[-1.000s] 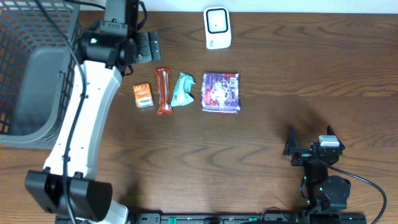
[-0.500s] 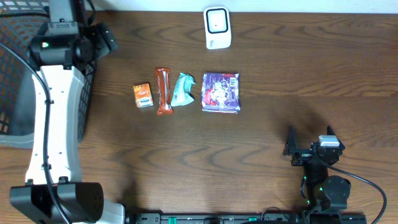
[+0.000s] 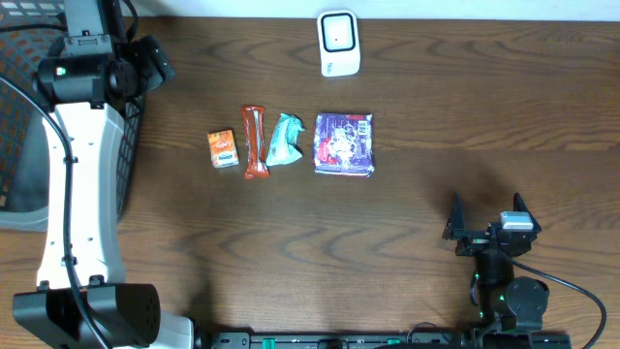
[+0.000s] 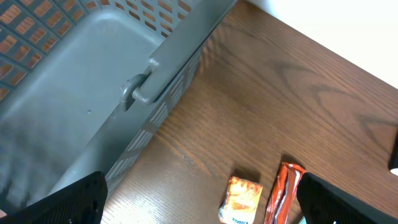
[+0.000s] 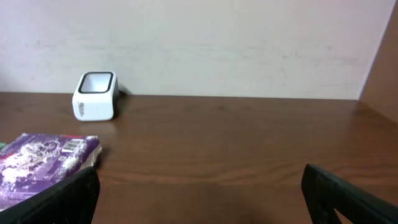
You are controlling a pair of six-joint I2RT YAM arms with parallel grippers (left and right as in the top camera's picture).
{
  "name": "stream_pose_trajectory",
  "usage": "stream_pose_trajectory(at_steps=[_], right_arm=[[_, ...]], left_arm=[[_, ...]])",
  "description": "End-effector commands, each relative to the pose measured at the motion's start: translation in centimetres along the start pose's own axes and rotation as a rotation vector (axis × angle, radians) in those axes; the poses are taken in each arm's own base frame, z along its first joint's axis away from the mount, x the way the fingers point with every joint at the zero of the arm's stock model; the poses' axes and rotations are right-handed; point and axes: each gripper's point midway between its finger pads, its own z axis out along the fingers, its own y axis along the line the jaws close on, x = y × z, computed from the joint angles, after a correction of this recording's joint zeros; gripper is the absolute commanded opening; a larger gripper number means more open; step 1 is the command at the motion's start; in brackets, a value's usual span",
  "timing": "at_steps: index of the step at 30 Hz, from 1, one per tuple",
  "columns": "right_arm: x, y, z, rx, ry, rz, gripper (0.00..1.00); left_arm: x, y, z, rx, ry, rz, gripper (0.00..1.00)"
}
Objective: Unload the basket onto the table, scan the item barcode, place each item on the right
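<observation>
Overhead, four small goods lie in a row near the middle of the brown wooden bench [image 3: 455,107], all untouched by either arm. Running from the 9 o'clock side toward 3 o'clock, they are an orange box [image 3: 223,149], a red bar [image 3: 255,142], a teal packet [image 3: 284,139] and a purple packet [image 3: 344,143]. The red bar and the teal packet lie just beside each other, and the purple packet sits a little apart. It carries a pale label at its 1 o'clock corner, too small to read. The white scanner [image 3: 338,43] stands at the 12 o'clock edge, well apart from the row and roughly in line with the purple packet. A grey basket [image 3: 29,145] fills the 9 to 10 o'clock corner. The left claw [image 4: 202,180] hangs wide over the basket's rim where it meets the bench, with nothing between its fingers. Its wrist view takes in the basket's handle, with the orange box and the red bar at 5 o'clock. The right claw [image 3: 486,215] sits low at about 5 o'clock, spread wide and empty, well away from the goods. Its camera looks across the bench at the scanner against a pale wall [image 5: 249,43], with the purple packet at 8 o'clock in that view.
</observation>
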Motion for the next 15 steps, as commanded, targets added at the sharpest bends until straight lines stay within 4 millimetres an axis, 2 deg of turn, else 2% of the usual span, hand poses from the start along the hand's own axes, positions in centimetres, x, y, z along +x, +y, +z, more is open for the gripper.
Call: stream_pose_trajectory(at_steps=[1,5,7,10,15], right_arm=[[0.2,0.4,0.0,-0.018,0.006,0.011,0.99],[-1.5,-0.3,-0.1,0.018,-0.062,0.012,0.99],[-3.0,0.6,-0.2,-0.033,-0.124,0.042,0.99],[-6.4,3.1,-1.2,-0.188,-0.264,0.043,0.99],[-12.8,4.3,-4.1,-0.267,-0.541,-0.005,0.99]], left_arm=[[-0.6,0.8,-0.6,-0.016,-0.021,-0.025,0.98],[-0.6,0.8,-0.6,-0.016,-0.021,-0.025,0.98],[-0.6,0.8,-0.6,-0.016,-0.021,-0.025,0.98],[-0.6,0.8,-0.6,-0.016,-0.021,-0.025,0.98],[-0.6,0.8,-0.6,-0.016,-0.021,-0.025,0.98]])
